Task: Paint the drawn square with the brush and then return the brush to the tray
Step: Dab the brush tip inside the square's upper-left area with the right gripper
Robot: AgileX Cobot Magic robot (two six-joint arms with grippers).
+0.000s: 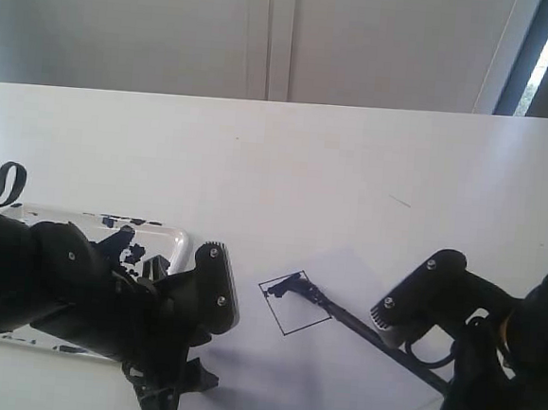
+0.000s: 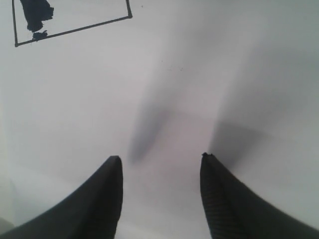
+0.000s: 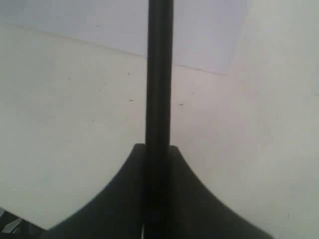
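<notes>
The drawn square (image 1: 291,307) is outlined in black on the white paper sheet (image 1: 336,386), with a dark blue smear in its upper corner. The brush (image 1: 350,320) slants down across the paper, its dark tip resting in that corner of the square. My right gripper (image 1: 438,376) is shut on the brush's black handle (image 3: 159,74) at the paper's lower right; its jaws (image 3: 158,147) press on both sides. My left gripper (image 2: 160,158) hovers open and holds nothing over bare paper, with the square (image 2: 75,17) beyond its fingertips. The tray (image 1: 178,240) lies at the left, smeared with paint.
My bulky left arm (image 1: 77,289) covers much of the tray and its fingers (image 1: 166,398) reach the paper's lower left edge. The white table (image 1: 286,168) stretches back to a wall. The paper's edge (image 3: 199,67) crosses the right wrist view.
</notes>
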